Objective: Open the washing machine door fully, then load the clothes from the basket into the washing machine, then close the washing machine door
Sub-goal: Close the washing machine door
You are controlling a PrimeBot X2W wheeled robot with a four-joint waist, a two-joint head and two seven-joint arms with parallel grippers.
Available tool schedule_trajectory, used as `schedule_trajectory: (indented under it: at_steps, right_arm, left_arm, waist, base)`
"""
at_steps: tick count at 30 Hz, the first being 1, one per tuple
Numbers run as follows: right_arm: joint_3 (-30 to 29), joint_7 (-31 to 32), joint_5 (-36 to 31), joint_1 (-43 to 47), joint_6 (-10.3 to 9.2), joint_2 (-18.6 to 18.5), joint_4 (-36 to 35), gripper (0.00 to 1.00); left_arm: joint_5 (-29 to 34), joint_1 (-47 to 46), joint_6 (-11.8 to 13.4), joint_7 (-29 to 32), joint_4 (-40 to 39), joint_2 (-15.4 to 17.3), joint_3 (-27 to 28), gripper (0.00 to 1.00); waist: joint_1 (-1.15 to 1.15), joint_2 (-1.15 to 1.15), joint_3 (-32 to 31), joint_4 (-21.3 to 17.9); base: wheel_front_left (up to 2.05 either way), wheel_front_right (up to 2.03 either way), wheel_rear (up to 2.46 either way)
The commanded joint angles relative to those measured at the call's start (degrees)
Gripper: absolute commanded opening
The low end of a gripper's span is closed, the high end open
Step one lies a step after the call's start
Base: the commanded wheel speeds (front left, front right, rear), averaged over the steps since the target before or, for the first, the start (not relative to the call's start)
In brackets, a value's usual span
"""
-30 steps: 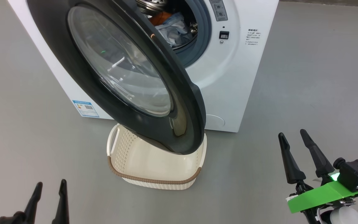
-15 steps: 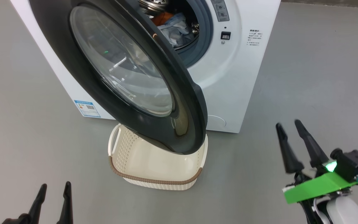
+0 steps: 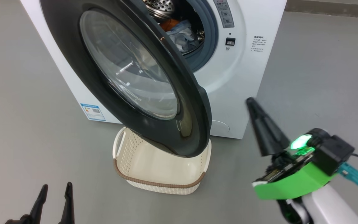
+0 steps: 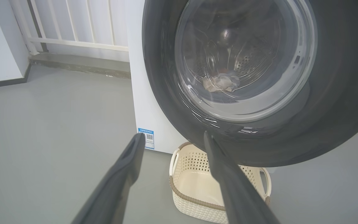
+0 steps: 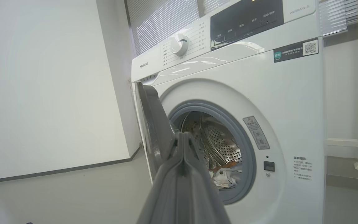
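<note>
The white washing machine stands at the top of the head view. The washing machine door, black-rimmed with a glass centre, hangs open toward me and overhangs the basket. What I see of the basket's inside is empty. The clothes lie in the steel drum. They also show through the door glass in the left wrist view and in the opening in the right wrist view. My left gripper is open and low at the left. My right gripper is raised right of the door, with its fingers pressed together and nothing between them.
A blue label sticker is low on the machine's side. The control dial sits on its top panel. A white railing and a white wall stand beside the machine. Grey floor lies all around.
My right gripper has risen and swung left toward the machine, and its fingers have closed together. The head camera shifted slightly. The left gripper, door and basket stayed put.
</note>
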Motion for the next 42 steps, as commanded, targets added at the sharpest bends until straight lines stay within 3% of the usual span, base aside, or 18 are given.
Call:
schedule_trajectory:
  at_steps: [1,7,16,26,42]
  right_arm:
    - [2.55,-0.46,0.88,-2.06,0.32,0.53,-2.4,0.0]
    - [12.55,-0.46,2.55,-3.57,0.32,1.28,-3.03,0.0]
    - [20.07,-0.46,4.65,-6.12,0.32,1.15,4.69,0.0]
    - [22.43,-0.46,6.69,-11.41,0.32,1.32,12.33,0.0]
    - [19.6,-0.46,6.88,-14.66,0.32,1.83,17.65,0.0]
  left_arm:
    - [1.09,-0.45,0.03,-0.52,-1.79,0.74,2.12,1.0]
    - [1.65,-0.04,0.03,-0.52,-2.34,0.13,2.46,1.0]
    - [2.11,-0.69,0.03,-0.52,-2.56,-1.1,2.44,1.0]
    - [2.49,-3.26,0.03,-0.52,-2.47,-2.45,2.47,1.0]
    - [3.16,-6.01,0.03,-0.52,-2.4,-3.71,2.69,1.0]
  waist:
    - [0.0,0.0,-0.17,0.23]
    - [0.0,0.0,-0.06,0.6]
    - [0.0,0.0,2.11,1.43]
    - [0.0,0.0,5.99,2.34]
    - [0.0,0.0,9.81,3.85]
  base:
    - [0.0,0.0,0.0]
    - [0.0,0.0,0.0]
    - [0.0,0.0,0.0]
    - [0.0,0.0,0.0]
    - [0.0,0.0,0.0]
